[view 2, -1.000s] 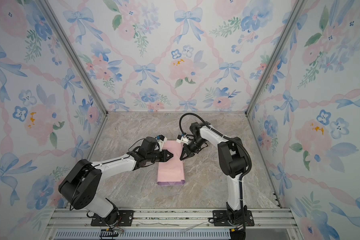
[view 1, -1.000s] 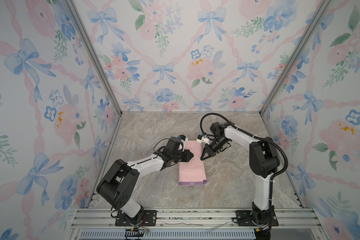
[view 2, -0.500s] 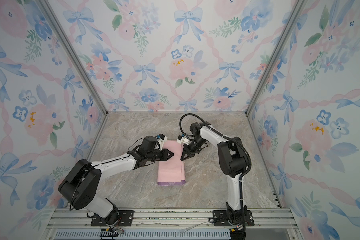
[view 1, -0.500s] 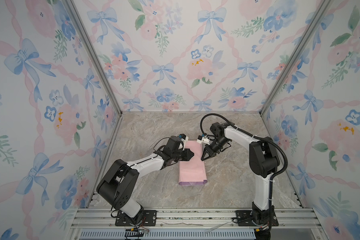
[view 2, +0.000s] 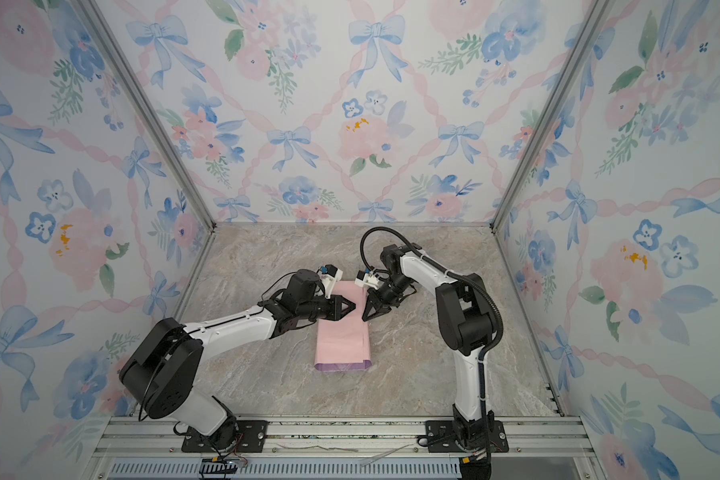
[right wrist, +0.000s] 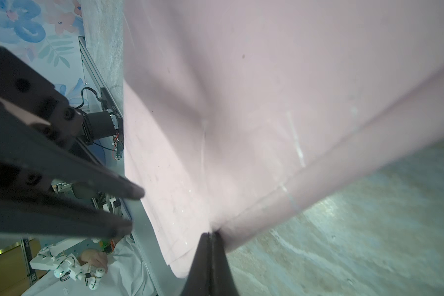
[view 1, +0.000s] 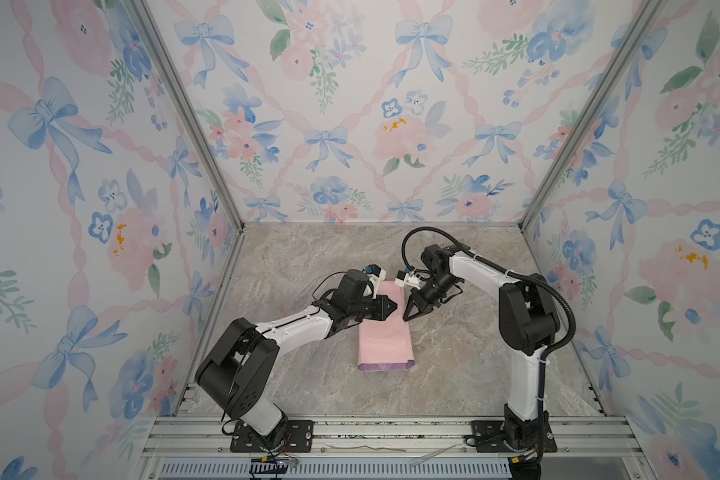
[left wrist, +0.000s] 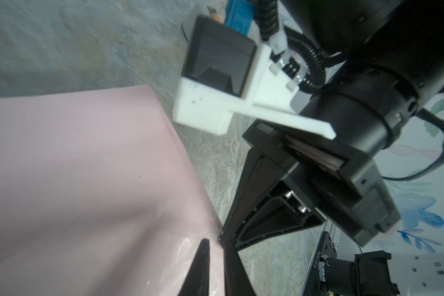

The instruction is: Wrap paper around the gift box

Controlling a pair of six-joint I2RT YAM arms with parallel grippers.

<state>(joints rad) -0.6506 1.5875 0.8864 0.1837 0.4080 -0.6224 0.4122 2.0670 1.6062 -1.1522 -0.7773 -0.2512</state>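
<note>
The side crease is being worked; it is judged best pressed flat without the sheet being dragged off the gift box, hidden, presumably inside. The paper [view 1: 385, 338], folded on the desk [view 1: 466, 365], is being touched at its edge by the right gripper [view 1: 406, 318], jaws together, a nip not being discernible. The left gripper [view 1: 393, 307], jaws slightly apart, seemingly empty, is being held just over the sheet.

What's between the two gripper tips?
Only a strip of the paper, pink side up, between left gripper and right gripper; shows in both top views.
</note>
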